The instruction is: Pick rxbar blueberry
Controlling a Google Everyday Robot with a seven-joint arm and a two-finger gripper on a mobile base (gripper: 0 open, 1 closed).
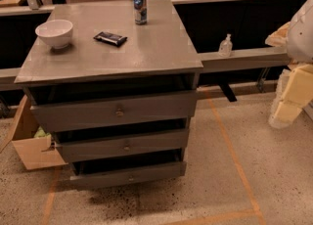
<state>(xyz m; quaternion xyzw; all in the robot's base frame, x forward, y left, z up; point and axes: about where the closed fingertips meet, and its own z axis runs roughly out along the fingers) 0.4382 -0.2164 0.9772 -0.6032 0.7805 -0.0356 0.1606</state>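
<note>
1. Item location: the rxbar blueberry lies flat on the grey worktop, just nearer than the middle and somewhat left of centre. It sits slightly askew, with its left end farther away than its right.
2. Neighbours: a white bowl stands to the left, well apart. A drink can stands upright to the right and farther back, just beyond the middle of the worktop. Neither touches the bar, and bare surface surrounds it on all sides.
3. Tool: the tool hangs at the right edge of the view, off the worktop and well apart from the bar. Its fingers are apart.
4. Stage (judged): the approach has not begun and the bar is ungrasped.
5. Recommended method:
   - Travel in above worktop height from the near-right side, which keeps the path clear of the can.
   - Stop directly over the bar's middle.
   - Turn the wrist so the closing line crosses the short width, matching the bar's skew.
   - Descend straight down almost to the surface, since the bar is thin and offers little to catch.
   - Close firmly and lift vertically.
6. Hazards (judged):
   - A slick flat wrapper may slide or crinkle away if contact is off-centre or too high.
   - A low sweep toward the far edge could topple the can.
   - The drawers below stand slightly open, so an approach below worktop height should be avoided.
</note>
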